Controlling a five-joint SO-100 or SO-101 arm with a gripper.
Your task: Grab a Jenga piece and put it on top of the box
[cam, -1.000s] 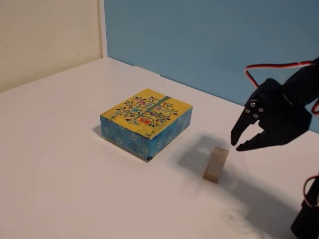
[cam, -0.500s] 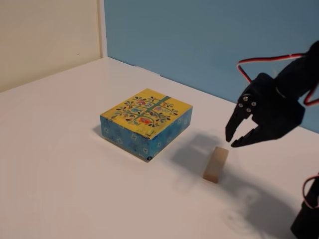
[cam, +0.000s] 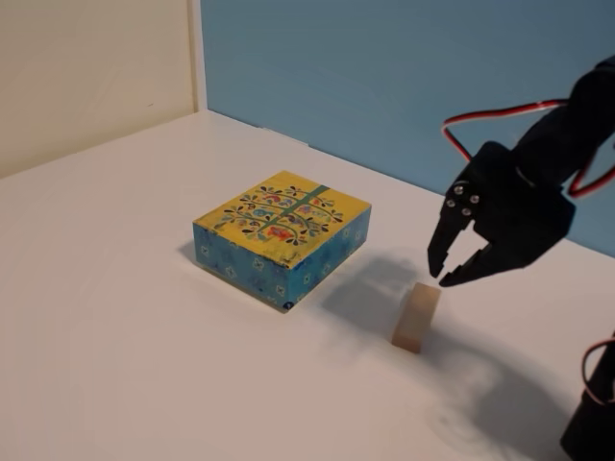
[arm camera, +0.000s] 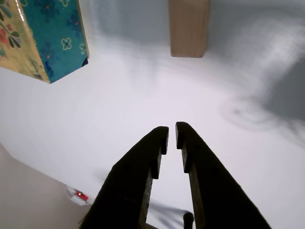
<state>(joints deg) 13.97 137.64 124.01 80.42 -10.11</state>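
Note:
The Jenga piece (cam: 416, 317) is a small pale wooden block lying flat on the white table, to the right of the box in the fixed view. It shows at the top of the wrist view (arm camera: 189, 28). The box (cam: 283, 235) has a yellow tree-patterned top and blue sides, and its corner shows at the top left of the wrist view (arm camera: 47, 43). My black gripper (cam: 441, 277) hovers just above the block, slightly to its right. In the wrist view the gripper (arm camera: 172, 134) has its fingers almost together with only a thin gap, and it holds nothing.
A blue back wall (cam: 384, 77) and a cream side wall (cam: 86, 67) border the table. The arm's base (cam: 591, 423) stands at the lower right, with red cables (cam: 500, 115) looping above the gripper. A small red-lit object (arm camera: 80, 195) lies at the table's edge.

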